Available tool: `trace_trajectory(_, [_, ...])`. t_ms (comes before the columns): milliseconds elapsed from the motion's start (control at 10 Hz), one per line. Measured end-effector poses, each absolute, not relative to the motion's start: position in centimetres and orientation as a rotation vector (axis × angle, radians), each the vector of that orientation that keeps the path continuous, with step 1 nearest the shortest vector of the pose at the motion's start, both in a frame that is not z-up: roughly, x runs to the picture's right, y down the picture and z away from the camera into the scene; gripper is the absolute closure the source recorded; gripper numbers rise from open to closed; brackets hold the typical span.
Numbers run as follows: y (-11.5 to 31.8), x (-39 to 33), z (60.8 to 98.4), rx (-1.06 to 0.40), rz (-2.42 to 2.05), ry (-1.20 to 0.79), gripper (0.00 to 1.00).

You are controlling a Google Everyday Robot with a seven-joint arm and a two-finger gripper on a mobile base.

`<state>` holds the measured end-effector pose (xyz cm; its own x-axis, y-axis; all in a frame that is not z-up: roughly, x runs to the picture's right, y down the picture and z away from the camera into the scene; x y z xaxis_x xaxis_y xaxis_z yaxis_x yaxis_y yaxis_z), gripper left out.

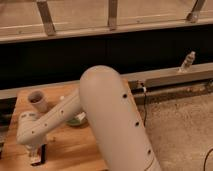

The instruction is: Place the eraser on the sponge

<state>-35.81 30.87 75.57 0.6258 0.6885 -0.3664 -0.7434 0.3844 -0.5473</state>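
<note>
at the lower left of the frame, the gripper sits low over the bench, right against the dark eraser; its grip cannot be told.

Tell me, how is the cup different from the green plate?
The cup is tall and pale; the plate is low and green. The cup shows fully, but the robot's arm hides part of the plate. The cup stands near the table's back left corner; the plate lies further right. Both sit on the wooden table. The gripper hangs low in front of the cup.
</note>
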Motion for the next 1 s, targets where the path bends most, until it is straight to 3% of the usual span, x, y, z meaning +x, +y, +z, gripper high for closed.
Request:
trace_trajectory(400, [30.6, -35.6, 75.0, -0.746, 0.916, 0.087, 0.99])
trace_trajectory(700, [29.8, -35.2, 74.5, -0.775, 0.922, 0.038, 1.0])
trace_trajectory(1000, [25.3, -32.4, 72.8, -0.842, 0.94, -0.12, 1.0])
